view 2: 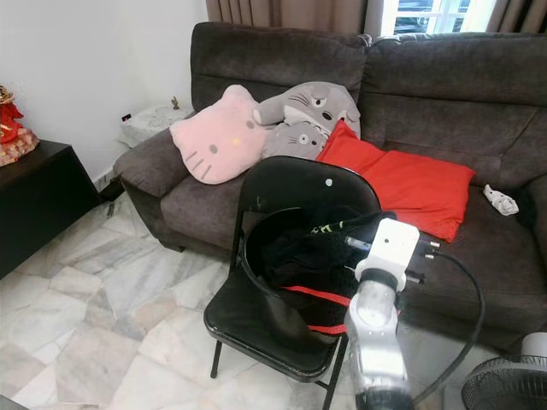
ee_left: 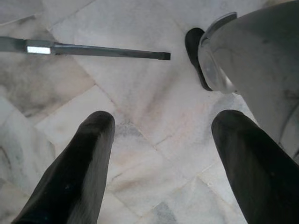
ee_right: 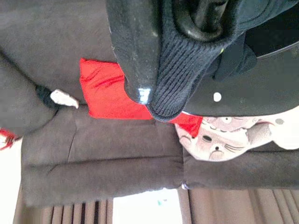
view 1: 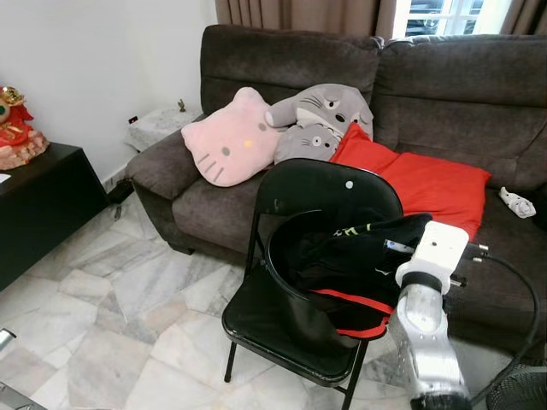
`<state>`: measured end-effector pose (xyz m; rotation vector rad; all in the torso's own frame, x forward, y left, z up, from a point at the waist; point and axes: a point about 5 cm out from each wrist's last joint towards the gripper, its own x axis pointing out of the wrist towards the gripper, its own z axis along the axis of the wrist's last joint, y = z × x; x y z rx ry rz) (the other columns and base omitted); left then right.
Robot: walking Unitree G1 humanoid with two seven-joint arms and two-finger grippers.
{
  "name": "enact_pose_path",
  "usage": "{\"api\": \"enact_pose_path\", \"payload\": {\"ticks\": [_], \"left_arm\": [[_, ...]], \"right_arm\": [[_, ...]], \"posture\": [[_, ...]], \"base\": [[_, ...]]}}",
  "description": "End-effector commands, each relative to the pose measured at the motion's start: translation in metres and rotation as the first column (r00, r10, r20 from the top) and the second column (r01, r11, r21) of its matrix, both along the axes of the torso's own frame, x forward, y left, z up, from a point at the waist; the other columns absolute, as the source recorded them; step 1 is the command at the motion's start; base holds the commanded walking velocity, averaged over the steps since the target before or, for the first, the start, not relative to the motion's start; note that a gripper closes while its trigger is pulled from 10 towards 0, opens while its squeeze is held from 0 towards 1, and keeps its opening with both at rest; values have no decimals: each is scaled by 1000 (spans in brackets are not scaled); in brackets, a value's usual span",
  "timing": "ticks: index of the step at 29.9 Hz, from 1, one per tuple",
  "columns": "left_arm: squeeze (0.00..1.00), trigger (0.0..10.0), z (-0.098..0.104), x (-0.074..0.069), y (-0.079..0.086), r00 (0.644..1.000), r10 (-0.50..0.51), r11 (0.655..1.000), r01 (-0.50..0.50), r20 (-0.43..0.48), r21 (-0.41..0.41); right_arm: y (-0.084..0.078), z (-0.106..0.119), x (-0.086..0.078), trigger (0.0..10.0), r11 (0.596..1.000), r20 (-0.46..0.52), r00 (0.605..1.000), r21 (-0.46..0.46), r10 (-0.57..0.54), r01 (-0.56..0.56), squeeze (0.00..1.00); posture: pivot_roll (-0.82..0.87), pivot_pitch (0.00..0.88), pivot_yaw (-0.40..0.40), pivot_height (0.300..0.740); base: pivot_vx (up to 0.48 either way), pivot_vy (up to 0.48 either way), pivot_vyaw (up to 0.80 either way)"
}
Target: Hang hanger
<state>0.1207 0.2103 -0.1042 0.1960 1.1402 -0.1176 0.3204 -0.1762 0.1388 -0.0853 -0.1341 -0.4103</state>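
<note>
Marble-patterned floor tiles [view 1: 128,299] ran up to a dark brown fabric sofa [view 1: 444,94] carrying a pink cat-face cushion [view 1: 229,141], a grey plush creature [view 1: 320,115] and a red rectangular cushion [view 1: 414,179]. A black folding metal chair [view 1: 299,256] stood before the sofa, its backrest toward the cushions. On its seat sat a round black basket [view 1: 286,256] holding a black garment with red trim [view 1: 355,273], the fabric bunched up and spilling over the rim on the robot's right.

The right gripper [ee_right: 149,93] was over the basket with dark ribbed cloth bunched against its fingers [ee_right: 135,56]; a black curved piece, possibly the hanger, was visible above them, but its long axis and heading could not be determined. Whether these fingers were clenched on the cloth could not be determined.

The left gripper [ee_left: 159,135] hung over bare floor tile, fingers spread apart and holding nothing, beside a thin dark metal bar [ee_left: 93,49] on the floor.
</note>
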Motion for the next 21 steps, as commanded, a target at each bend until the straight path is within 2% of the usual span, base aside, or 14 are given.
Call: {"api": "enact_pose_path", "payload": {"ticks": [1, 4, 6, 12, 21], "left_arm": [[0, 10000, 0, -5, 7, 1000, 20, 1000, -20, -12, 22], [0, 10000, 0, -6, 8, 1000, 12, 999, -12, -11, 30], [0, 10000, -1, -7, 7, 1000, 13, 999, -12, -11, 29], [0, 10000, -1, -8, 6, 1000, 14, 1000, -14, -11, 22], [0, 10000, -2, -11, 3, 1000, 14, 1000, -14, -15, 18]], "right_arm": [[5, 15, -2, 10000, 999, 72, 997, -37, 5, -2, 0], [10, 20, -9, 10000, 998, 100, 994, -62, 34, -27, 0], [16, 14, -13, 10000, 996, 70, 996, -69, 63, -59, 0], [17, 5, -18, 10000, 998, 31, 998, -37, 57, -55, 0], [15, 7, -16, 10000, 998, 22, 998, -37, 52, -51, 0]], "posture": [[-49, 0, 89, 740], [-50, 0, 85, 740], [-51, 0, 80, 740], [-46, 0, 71, 740], [-43, 0, 62, 740]], "base": [[0, 0, 0], [0, 0, 0], [0, 0, 0], [0, 0, 0], [0, 0, 0]]}}
